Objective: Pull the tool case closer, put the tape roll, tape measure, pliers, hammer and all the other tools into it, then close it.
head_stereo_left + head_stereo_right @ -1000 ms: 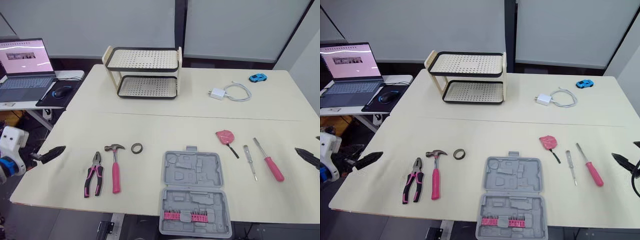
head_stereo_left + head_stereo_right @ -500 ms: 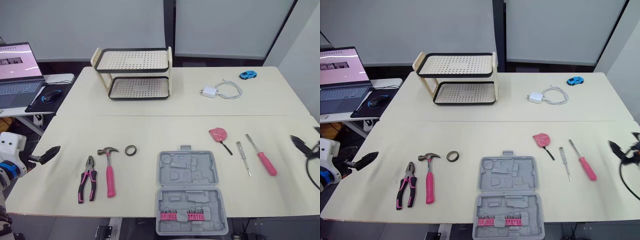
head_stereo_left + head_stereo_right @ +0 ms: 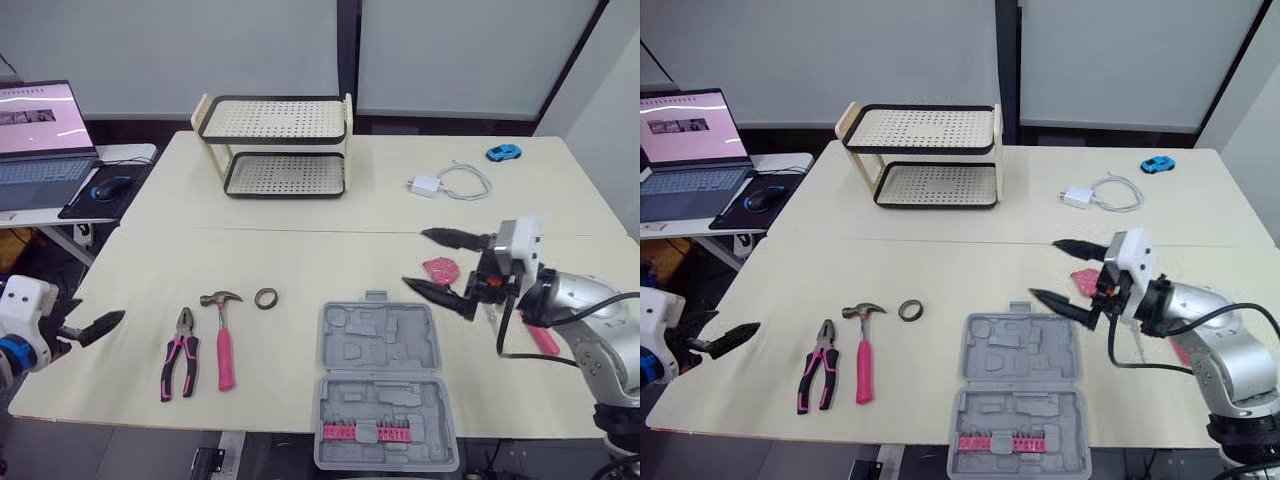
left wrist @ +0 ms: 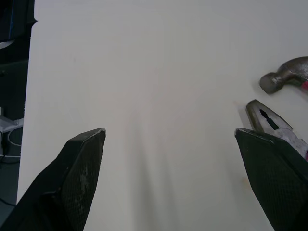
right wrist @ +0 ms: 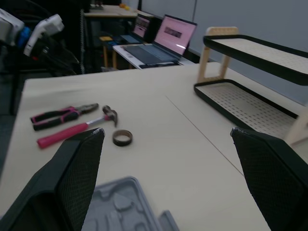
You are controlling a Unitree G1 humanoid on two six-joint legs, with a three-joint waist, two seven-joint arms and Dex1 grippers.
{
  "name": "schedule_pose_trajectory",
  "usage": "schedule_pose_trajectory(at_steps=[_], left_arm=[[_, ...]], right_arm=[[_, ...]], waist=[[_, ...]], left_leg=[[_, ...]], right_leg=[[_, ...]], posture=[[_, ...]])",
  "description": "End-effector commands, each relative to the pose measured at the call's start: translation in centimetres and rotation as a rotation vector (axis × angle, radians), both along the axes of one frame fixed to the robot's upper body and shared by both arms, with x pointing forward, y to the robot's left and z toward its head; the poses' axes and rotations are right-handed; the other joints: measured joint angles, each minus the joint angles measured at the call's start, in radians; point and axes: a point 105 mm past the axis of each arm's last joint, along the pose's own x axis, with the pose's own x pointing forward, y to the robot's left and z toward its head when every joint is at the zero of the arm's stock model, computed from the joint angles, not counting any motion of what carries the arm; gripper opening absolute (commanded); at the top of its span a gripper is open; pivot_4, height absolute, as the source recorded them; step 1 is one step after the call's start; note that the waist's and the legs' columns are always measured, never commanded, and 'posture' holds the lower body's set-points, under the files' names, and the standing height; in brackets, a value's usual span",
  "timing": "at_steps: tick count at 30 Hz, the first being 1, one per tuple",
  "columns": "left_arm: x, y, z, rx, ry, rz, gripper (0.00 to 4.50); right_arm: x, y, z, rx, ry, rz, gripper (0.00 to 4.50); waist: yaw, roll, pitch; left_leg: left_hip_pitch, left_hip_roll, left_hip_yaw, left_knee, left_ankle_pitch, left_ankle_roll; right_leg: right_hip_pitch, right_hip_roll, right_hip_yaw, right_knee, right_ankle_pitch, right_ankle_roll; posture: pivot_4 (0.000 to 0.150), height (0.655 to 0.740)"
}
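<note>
right gripper [image 3: 413, 257] now beside moulded case [image 3: 380, 345]

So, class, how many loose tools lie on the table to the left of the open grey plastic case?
3: pink-handled pliers farthest left, a pink-handled hammer beside them, and a dark tape roll nearest the case. Nothing blocks that side.

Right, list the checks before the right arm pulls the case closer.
1. Case open, lying flat: ok.
2. Right gripper open, empty, by the case's far right corner: ok.
3. Left gripper open, empty, at the table's left edge: ok.
4. Pliers, hammer and tape roll lie left of the case, apart from it: ok.
5. Room to pull: the case's near half seems to overhang the table edge: not ok.
6. Tape measure clear of the right gripper: ok.
</note>
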Motion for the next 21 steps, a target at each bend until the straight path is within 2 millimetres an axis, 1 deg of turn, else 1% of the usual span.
schedule_pose_trajectory(at_steps=[1, 3, 5, 7, 10, 11, 12, 15, 18, 21], left_arm=[[-0.3, -0.8, 2.3, 0.047, -0.045, -0.068, 4.46], [-0.5, -1.8, 2.7, 0.081, -0.023, -0.138, 4.46], [-0.2, -4.4, 4.1, 0.095, -0.019, -0.279, 4.46], [-0.1, -7.0, 4.8, 0.144, 0.014, -0.44, 4.46], [0.8, -9.8, 5.4, 0.186, 0.037, -0.597, 3.85], [1.3, -10.6, 5.3, 0.202, 0.044, -0.645, 3.58], [1.6, -11.1, 5.2, 0.213, 0.05, -0.675, 3.22], [3.1, -12.4, 3.8, 0.263, 0.068, -0.762, 2.25], [4.1, -13.4, 2.6, 0.265, 0.079, -0.827, 2.25], [5.3, -14.1, 1.6, 0.28, 0.076, -0.87, 2.25]], right_arm=[[-1.0, 1.5, 0.9, 0.007, -0.036, 0.08, 4.5], [-1.1, 1.9, 0.3, -0.012, -0.02, 0.097, 4.5], [-1.1, 1.9, -0.4, -0.051, -0.015, 0.099, 4.5], [-0.9, 1.9, -0.7, -0.06, -0.015, 0.091, 4.5], [-0.3, 2.1, -0.6, -0.057, -0.025, 0.082, 4.5], [-0.2, 2.2, -0.6, -0.058, -0.028, 0.081, 4.5], [-0.1, 2.3, -0.7, -0.06, -0.032, 0.08, 4.5], [0.2, 2.5, -1.2, -0.1, -0.044, 0.079, 4.5], [0.1, 2.6, -1.6, -0.118, -0.044, 0.081, 4.5], [-0.1, 2.8, -1.4, -0.112, -0.048, 0.078, 4.5]], waist=[[0.004, 0.0, 0.0], [0.005, 0.0, 0.0], [0.007, -0.001, 0.0], [0.01, -0.002, 0.001], [0.009, -0.001, 0.001], [0.008, 0.0, 0.002], [0.007, 0.001, 0.002], [0.001, 0.001, 0.002], [-0.006, 0.0, 0.002], [-0.003, 0.0, 0.002]], left_leg=[[0.0, 0.0, 0.0, 0.0, 0.0, 0.0], [0.0, 0.0, 0.0, 0.0, 0.0, 0.0], [0.0, 0.0, 0.0, 0.0, 0.0, 0.0], [-0.001, 0.0, 0.0, 0.0, 0.0, 0.0], [0.0, 0.0, 0.0, 0.0, 0.0, 0.0], [0.0, 0.0, 0.0, 0.0, 0.0, 0.0], [0.0, 0.0, 0.0, -0.001, 0.0, 0.0], [0.0, 0.0, 0.001, -0.001, 0.0, 0.0], [-0.001, 0.0, 0.002, 0.0, 0.001, -0.001], [-0.001, 0.0, 0.001, 0.0, 0.001, -0.003]], right_leg=[[0.0, 0.0, 0.0, 0.0, 0.0, 0.0], [0.0, 0.0, 0.0, 0.0, 0.0, 0.0], [0.0, 0.0, 0.0, 0.0, 0.0, 0.0], [0.0, 0.0, 0.0, 0.0, 0.0, 0.0], [0.0, 0.0, 0.0, 0.0, 0.0, 0.0], [0.0, 0.0, 0.0, 0.0, 0.0, 0.0], [0.0, 0.0, 0.0, 0.0, 0.0, 0.0], [0.001, 0.0, 0.0, 0.001, 0.0, 0.0], [0.002, 0.001, 0.001, 0.002, 0.0, 0.0], [0.002, 0.0, 0.0, 0.003, 0.0, 0.0]], posture=[[0.15, 0.74], [0.15, 0.74], [0.15, 0.74], [0.15, 0.74], [0.15, 0.74], [0.15, 0.74], [0.15, 0.74], [0.15, 0.74], [0.15, 0.74], [0.15, 0.74]])
